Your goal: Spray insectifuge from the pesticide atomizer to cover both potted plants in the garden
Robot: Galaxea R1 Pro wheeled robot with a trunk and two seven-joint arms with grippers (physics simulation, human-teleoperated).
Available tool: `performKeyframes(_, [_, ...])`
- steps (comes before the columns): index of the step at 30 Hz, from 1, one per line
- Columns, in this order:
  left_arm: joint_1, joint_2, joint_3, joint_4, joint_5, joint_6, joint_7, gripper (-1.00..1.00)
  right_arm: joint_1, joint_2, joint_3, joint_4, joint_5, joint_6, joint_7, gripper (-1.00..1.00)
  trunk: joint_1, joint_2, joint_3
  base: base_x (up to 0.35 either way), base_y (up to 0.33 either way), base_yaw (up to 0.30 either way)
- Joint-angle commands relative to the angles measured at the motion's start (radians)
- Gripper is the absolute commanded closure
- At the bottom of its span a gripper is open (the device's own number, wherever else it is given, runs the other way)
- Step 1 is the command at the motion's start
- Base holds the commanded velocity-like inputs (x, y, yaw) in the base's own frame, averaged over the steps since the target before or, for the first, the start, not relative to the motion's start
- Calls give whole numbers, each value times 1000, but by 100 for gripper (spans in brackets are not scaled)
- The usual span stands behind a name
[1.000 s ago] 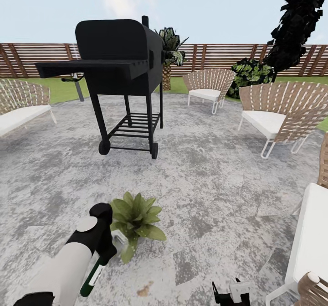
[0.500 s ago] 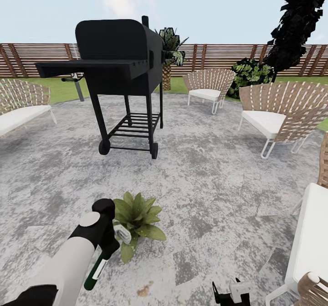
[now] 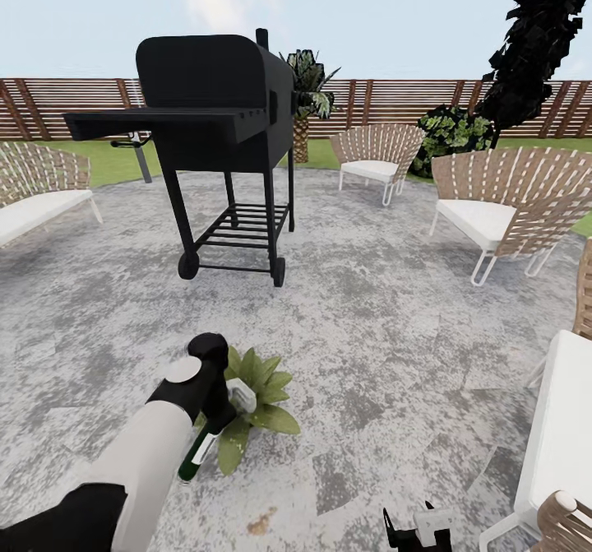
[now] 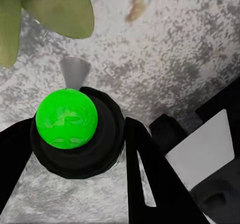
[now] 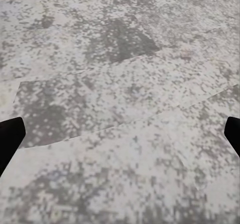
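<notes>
Left arm held the atomizer at the first potted plant; spraying stage in hand.

Nearest the robot, the right gripper (image 3: pixel 418 527) hung low over the patio (image 3: pixel 370 330), its jaws spread wide apart with nothing between them. The left gripper (image 3: pixel 215 408) had its jaws closed on the pesticide atomizer (image 3: pixel 200 453), which slanted with its base toward the robot, just beside the potted plant (image 3: pixel 256 400). In the left wrist view the atomizer's bright green end (image 4: pixel 65 118) sat between the jaws, with leaves close by. Judged progress: pick-up done; whether this plant was covered could not be told, and a second plant remained to be reached. Count: one atomizer, one potted plant, one black grill (image 3: pixel 215 116), several slatted chairs (image 3: pixel 501 202), and the wooden fence (image 3: pixel 386 99) farthest off.
</notes>
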Motion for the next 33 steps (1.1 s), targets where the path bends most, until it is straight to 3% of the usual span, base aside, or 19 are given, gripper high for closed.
performKeyframes(1, [-3,-7,-26,0,-9,13,-9,100,0,0,9,0,-8,-2,-3,-100,0,0,-1,0,0,0])
performKeyframes(6, [-3,-25,-73,2,-8,12,-9,100,0,-1,9,0,-8,-2,-3,-100,0,0,-1,0,0,-1])
performKeyframes(13, [9,-16,-75,5,-9,5,-9,100,0,-1,9,0,-8,-2,-3,-100,0,0,-1,0,0,-196])
performKeyframes(20, [52,-12,-75,66,-6,9,-9,100,0,-1,9,0,-8,-2,-4,-100,0,0,-1,0,0,-12])
performKeyframes(30, [57,-16,-72,55,-3,27,-9,100,0,-1,9,0,-8,-2,-3,-100,0,0,-1,0,0,0])
performKeyframes(33, [57,-17,-70,54,-2,67,35,100,0,-1,9,0,-8,-1,-3,-100,0,0,-1,0,0,0])
